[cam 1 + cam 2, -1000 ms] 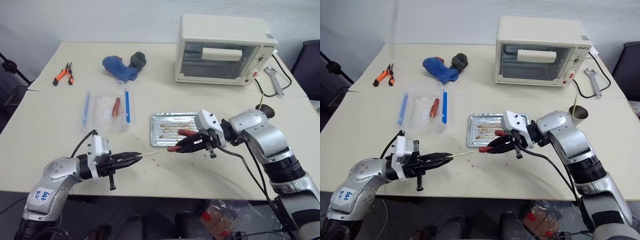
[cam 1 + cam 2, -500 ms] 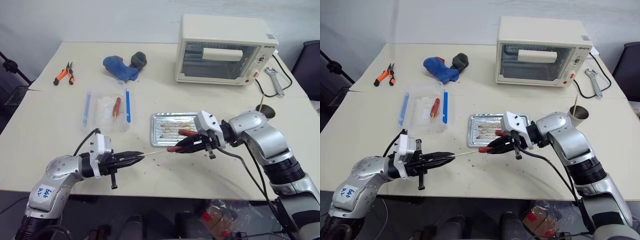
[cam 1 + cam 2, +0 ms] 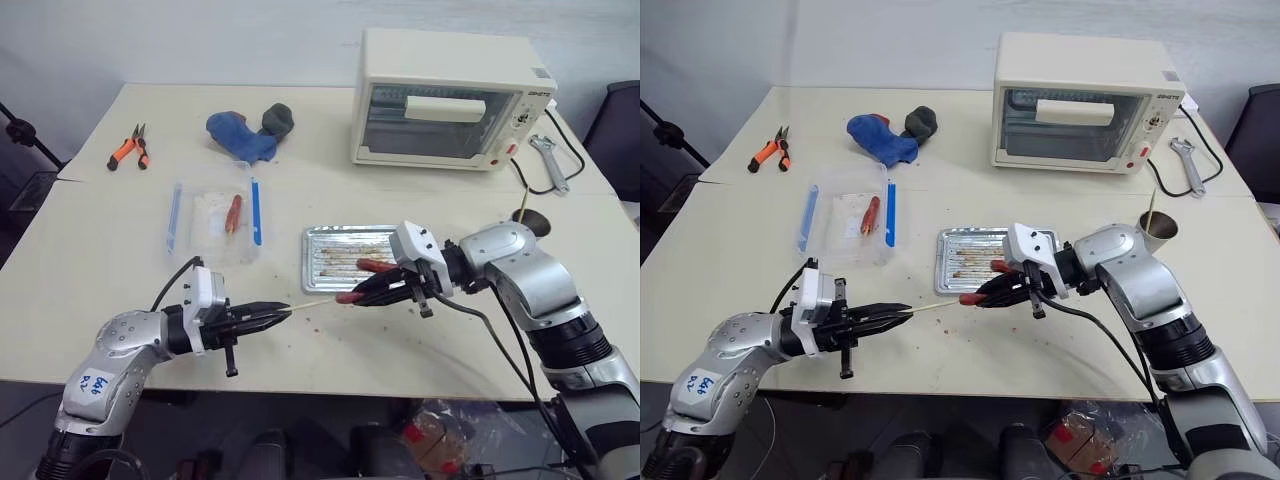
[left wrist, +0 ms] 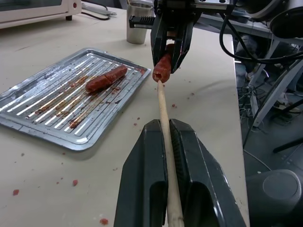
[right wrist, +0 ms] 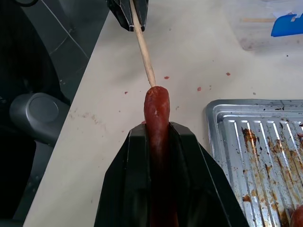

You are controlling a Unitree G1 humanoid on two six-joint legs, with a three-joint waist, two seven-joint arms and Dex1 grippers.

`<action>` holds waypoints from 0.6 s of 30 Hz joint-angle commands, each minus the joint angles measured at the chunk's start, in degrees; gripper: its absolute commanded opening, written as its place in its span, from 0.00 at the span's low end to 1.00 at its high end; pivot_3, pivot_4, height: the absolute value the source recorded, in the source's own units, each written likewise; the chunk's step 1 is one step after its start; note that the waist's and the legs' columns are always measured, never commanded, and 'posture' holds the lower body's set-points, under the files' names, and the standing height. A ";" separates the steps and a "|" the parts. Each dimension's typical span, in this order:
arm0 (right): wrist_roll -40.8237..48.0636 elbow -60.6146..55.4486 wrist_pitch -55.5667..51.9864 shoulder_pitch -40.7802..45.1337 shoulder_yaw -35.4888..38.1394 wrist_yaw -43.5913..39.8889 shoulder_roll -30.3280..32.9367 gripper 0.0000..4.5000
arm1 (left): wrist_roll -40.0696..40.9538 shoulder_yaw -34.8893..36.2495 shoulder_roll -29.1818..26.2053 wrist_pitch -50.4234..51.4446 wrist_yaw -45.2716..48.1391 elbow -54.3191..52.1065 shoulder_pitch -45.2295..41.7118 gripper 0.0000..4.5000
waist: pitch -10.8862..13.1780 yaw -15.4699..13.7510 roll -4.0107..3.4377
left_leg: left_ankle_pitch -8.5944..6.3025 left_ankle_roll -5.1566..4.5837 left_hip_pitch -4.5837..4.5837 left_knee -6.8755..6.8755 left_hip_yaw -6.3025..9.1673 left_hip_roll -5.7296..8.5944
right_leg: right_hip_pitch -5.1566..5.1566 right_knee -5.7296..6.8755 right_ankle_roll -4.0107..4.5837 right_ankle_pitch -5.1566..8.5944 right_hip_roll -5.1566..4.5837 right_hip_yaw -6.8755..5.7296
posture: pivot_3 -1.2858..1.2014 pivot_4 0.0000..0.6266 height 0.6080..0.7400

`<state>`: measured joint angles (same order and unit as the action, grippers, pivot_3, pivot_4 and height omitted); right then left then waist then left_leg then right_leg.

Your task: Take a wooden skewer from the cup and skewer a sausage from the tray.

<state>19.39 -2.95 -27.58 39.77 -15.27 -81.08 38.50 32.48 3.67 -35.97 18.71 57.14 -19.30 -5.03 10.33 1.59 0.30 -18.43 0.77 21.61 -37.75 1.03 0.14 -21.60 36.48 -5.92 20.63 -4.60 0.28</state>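
Note:
My left gripper (image 3: 284,312) is shut on the wooden skewer (image 3: 310,305), which points level toward the right. In the left wrist view the skewer (image 4: 163,109) runs out between the fingers to the sausage (image 4: 162,70). My right gripper (image 3: 364,293) is shut on that sausage (image 3: 349,296), held above the table in front of the tray (image 3: 310,262). The skewer's tip (image 5: 143,52) meets the sausage's end (image 5: 157,113). Another sausage (image 3: 375,265) lies on the tray. The cup (image 3: 1158,230) stands at the right with a stick in it.
A toaster oven (image 3: 450,100) stands at the back right with a wrench (image 3: 548,160) beside it. A clear plastic box with blue edges (image 3: 215,215) holds a sausage. Orange pliers (image 3: 128,148) and a blue cloth (image 3: 240,135) lie at the back left.
The skewer's tip has edged right, closing the small gap to the end of the held sausage. The right gripper has stayed still.

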 commanded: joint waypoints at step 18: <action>2.32 -6.13 2.94 -0.85 -1.33 -3.98 -1.04 0.11 | -0.54 -4.28 3.57 -0.67 1.66 0.56 -4.27 0.00 | 0.00 -0.06 0.00 | 0.00 0.00 0.00 -0.06 0.00 0.00 | 0.00 0.04 0.00 0.00 0.01 -0.01 | 0.52 0.24 1.00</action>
<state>18.99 -3.81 -26.07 38.85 -15.01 -82.95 39.44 31.39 1.63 -34.10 18.77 58.99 -17.12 -7.50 10.34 1.53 0.31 -18.43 0.77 21.61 -37.81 1.03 0.15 -21.59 36.52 -5.93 20.63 -4.59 0.28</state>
